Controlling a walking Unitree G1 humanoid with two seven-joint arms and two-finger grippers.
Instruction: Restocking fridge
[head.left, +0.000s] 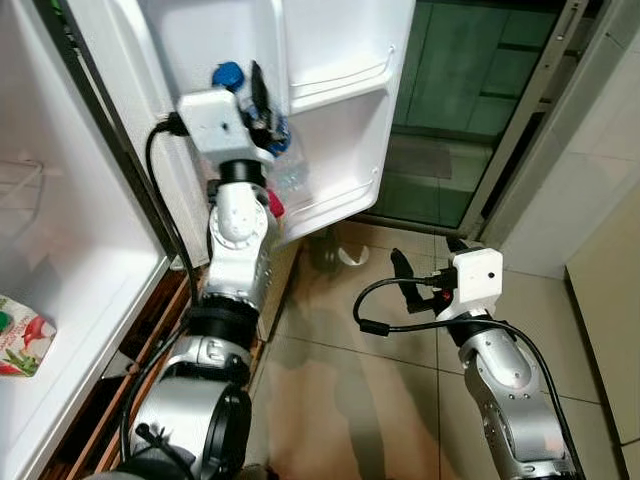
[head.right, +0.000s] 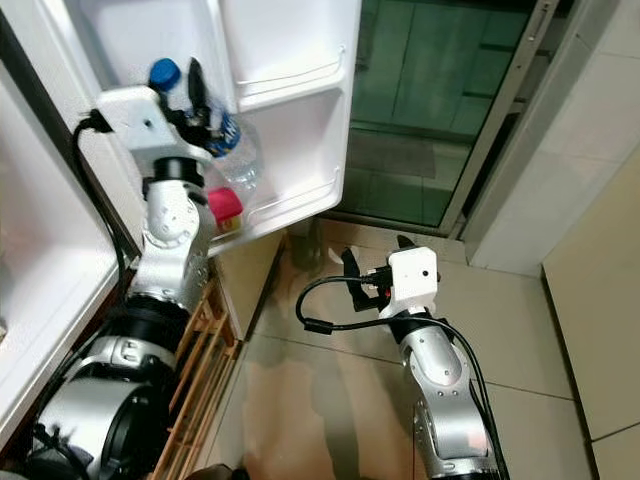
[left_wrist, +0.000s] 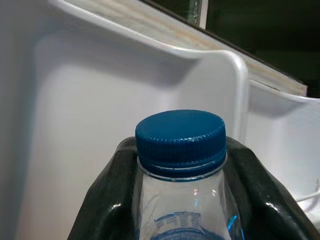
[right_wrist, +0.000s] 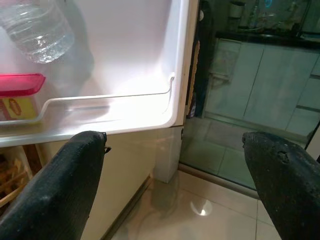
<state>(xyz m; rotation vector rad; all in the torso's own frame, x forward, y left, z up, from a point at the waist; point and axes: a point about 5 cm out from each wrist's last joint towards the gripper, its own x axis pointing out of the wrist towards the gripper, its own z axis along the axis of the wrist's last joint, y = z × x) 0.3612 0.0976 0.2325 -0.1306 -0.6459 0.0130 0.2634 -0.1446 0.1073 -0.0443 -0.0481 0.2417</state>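
Left gripper (left_wrist: 181, 200) clamps water bottle (left_wrist: 182, 170); right gripper (right_wrist: 175, 175) wide open.

Clear plastic water bottle (head.right: 228, 140) with blue ribbed screw cap (left_wrist: 180, 141), capped, roughly upright. Clamped at the neck between two black fingers (left_wrist: 107, 200), raised over the white fridge-door shelf (head.right: 290, 195).

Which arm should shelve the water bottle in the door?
Left. The left gripper is already shut on the water bottle, raised above the door shelf. The right gripper hangs open over the floor, holding nothing.
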